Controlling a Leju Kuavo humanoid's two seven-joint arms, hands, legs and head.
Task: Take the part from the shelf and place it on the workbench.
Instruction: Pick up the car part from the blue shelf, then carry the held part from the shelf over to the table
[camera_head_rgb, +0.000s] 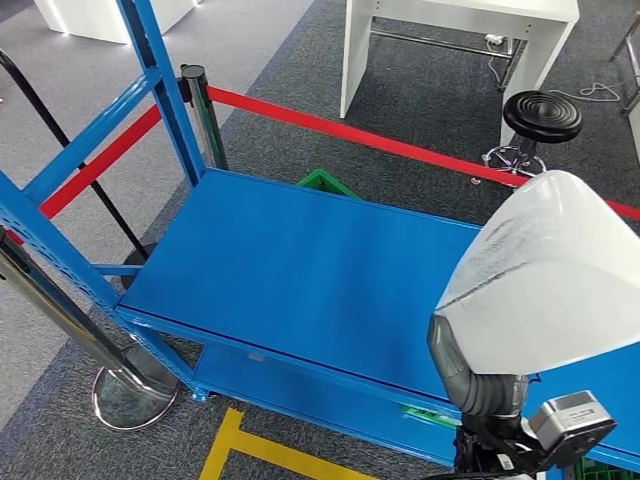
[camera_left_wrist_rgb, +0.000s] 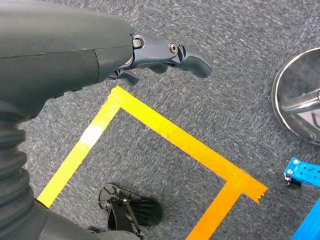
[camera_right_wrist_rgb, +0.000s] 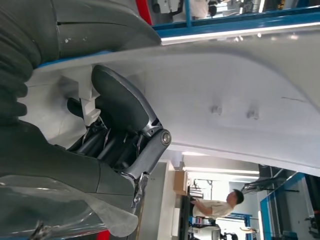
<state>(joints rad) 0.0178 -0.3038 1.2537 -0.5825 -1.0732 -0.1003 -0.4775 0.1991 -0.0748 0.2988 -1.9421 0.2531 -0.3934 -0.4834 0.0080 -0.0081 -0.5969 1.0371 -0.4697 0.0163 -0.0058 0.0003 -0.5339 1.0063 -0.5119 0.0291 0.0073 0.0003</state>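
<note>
The part (camera_head_rgb: 547, 275) is a large white moulded shell with dark scuff marks. It is lifted above the right end of the blue shelf (camera_head_rgb: 302, 270). My right hand (camera_head_rgb: 475, 375) grips it from below at its near edge. In the right wrist view the thumb and dark fingers of that hand (camera_right_wrist_rgb: 124, 135) clamp the white part (camera_right_wrist_rgb: 234, 110) close to the camera. My left hand (camera_left_wrist_rgb: 166, 55) hangs over the grey carpet, fingers loosely extended and holding nothing.
The blue shelf deck is bare, with a blue upright (camera_head_rgb: 170, 90) at its far left. A red barrier tape (camera_head_rgb: 362, 135) on chrome posts (camera_head_rgb: 136, 385) runs behind. A black stool (camera_head_rgb: 540, 120) and white table (camera_head_rgb: 460, 30) stand beyond. Yellow floor tape (camera_left_wrist_rgb: 181, 140) marks the carpet. A person (camera_right_wrist_rgb: 211, 207) stands far off.
</note>
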